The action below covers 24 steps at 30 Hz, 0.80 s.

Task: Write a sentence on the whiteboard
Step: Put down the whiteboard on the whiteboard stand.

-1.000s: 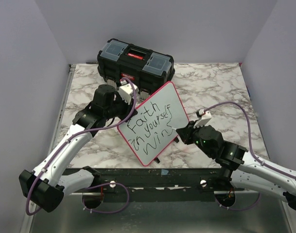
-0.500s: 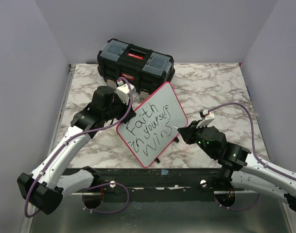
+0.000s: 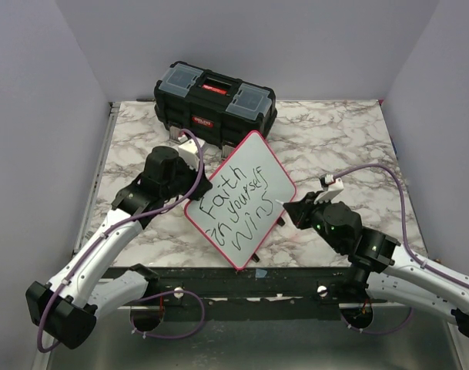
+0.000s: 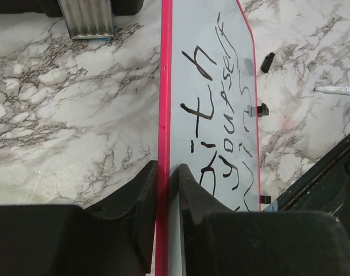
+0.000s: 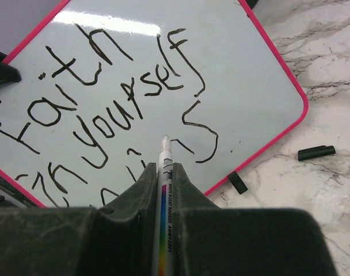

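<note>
The whiteboard (image 3: pixel 246 196), white with a red rim, stands tilted up off the marble table. My left gripper (image 4: pixel 163 168) is shut on its left rim (image 4: pixel 165 86); in the top view that gripper (image 3: pixel 194 181) is at the board's upper left side. The sentence (image 5: pixel 106 103) reads "Faith in yourself wins" in black on three lines, and it also shows in the top view (image 3: pixel 238 204). My right gripper (image 5: pixel 164 167) is shut on a white marker (image 5: pixel 165 150). From the left wrist, the marker (image 4: pixel 338 90) hangs a little off the board's face, by the last word.
A black toolbox (image 3: pixel 216 102) with red labels stands behind the board at the table's back. The marker's black cap (image 5: pixel 316 152) lies on the marble right of the board. Grey walls close in both sides, and a metal rail runs along the near edge.
My left gripper has swung the board's top corner slightly left and its lower corner nearer. The right gripper has drawn the marker a little right, away from the end of the last word.
</note>
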Each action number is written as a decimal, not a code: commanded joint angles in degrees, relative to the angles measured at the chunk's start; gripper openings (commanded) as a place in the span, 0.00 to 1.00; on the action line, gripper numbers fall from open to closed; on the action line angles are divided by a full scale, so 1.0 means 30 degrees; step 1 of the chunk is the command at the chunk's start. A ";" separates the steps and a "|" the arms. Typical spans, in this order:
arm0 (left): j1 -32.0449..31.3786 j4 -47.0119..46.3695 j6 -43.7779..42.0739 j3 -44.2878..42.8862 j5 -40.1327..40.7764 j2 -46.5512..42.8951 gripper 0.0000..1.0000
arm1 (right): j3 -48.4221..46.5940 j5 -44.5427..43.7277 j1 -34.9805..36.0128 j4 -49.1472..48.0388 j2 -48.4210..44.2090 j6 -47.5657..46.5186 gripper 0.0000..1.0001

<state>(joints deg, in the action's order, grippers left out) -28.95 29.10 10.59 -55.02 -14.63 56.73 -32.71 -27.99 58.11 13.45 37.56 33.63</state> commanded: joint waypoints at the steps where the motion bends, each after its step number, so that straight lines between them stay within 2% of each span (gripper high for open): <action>1: -0.0282 0.0887 0.0336 0.1171 -0.0238 0.0077 0.21 | 0.0305 -0.0602 0.0026 0.0584 -0.0199 0.0235 0.01; 8: -0.0284 -0.0012 0.0567 0.1701 0.0143 -0.0193 0.31 | 0.0314 -0.0740 0.0026 0.0496 -0.0160 0.0321 0.01; 17: -0.0285 -0.0367 0.0426 0.1447 0.0442 -0.0159 0.37 | 0.0367 -0.0791 0.0026 0.0613 -0.0179 0.0369 0.01; 24: -0.0309 0.0053 -0.0163 0.0658 0.1048 -0.0364 0.52 | 0.0204 -0.1176 0.0027 0.0736 -0.0258 0.0367 0.01</action>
<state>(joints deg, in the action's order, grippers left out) -29.50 29.65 11.42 -50.19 -12.88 56.73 -32.49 -29.12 58.11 13.67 37.43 34.09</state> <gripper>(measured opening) 0.476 0.126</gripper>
